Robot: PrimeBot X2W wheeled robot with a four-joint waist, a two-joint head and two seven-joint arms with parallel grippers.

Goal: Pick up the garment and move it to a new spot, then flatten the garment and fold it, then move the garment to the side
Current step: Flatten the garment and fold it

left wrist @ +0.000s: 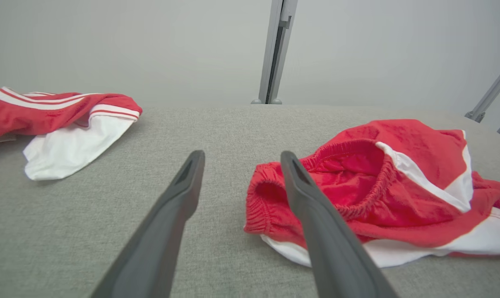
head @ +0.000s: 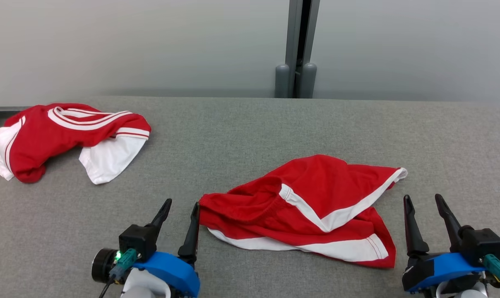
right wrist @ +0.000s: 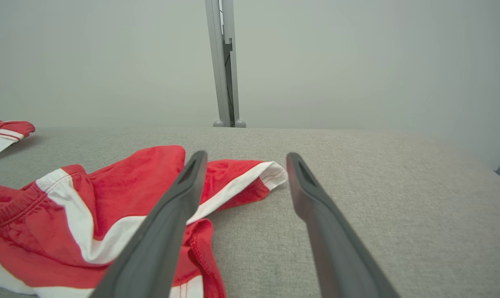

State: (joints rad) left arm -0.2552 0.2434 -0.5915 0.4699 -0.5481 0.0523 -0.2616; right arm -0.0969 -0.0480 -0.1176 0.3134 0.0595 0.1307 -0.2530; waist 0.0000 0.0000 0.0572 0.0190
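Red shorts with white trim (head: 308,207) lie crumpled on the grey table, a little right of centre; the elastic waistband faces left (left wrist: 357,178), one leg hem points right (right wrist: 270,171). My left gripper (head: 181,205) stands open just left of the waistband, its right finger close to the cloth, nothing between the fingers (left wrist: 239,157). At the lower right my right gripper (head: 423,199) is open too, just off the shorts' right edge (right wrist: 246,159), holding nothing.
A second garment, a red and white jersey (head: 63,136), lies bunched at the table's far left (left wrist: 63,120). The grey fabric table (head: 250,132) ends at a pale wall with a grey post (head: 297,49) behind its middle.
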